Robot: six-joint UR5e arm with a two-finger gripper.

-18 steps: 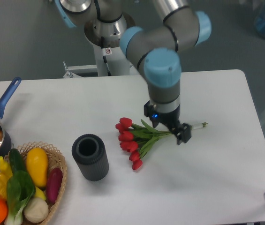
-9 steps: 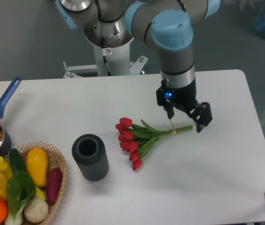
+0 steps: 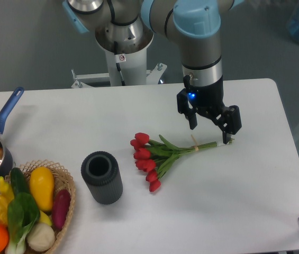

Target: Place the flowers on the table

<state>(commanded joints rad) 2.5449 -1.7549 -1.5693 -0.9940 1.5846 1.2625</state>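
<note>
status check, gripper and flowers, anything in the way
Gripper open, above the stem ends. Flowers lying flat on the table. Dark cylinder stands apart, left of the blooms.

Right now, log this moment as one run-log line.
gripper: open, above stem ends | flowers: lying on table, released | vase: upright, empty

The light is bright, even and soft, seemingly from overhead. The white table [image 3: 255, 196] is well exposed without blown-out glare. Shadows are faint and short: a soft one under the flowers [image 3: 157, 156] and beside the dark cylinder [image 3: 102, 177]. The picture is sharp throughout, with no motion blur on the gripper [image 3: 213, 122] and little edge distortion.
</note>
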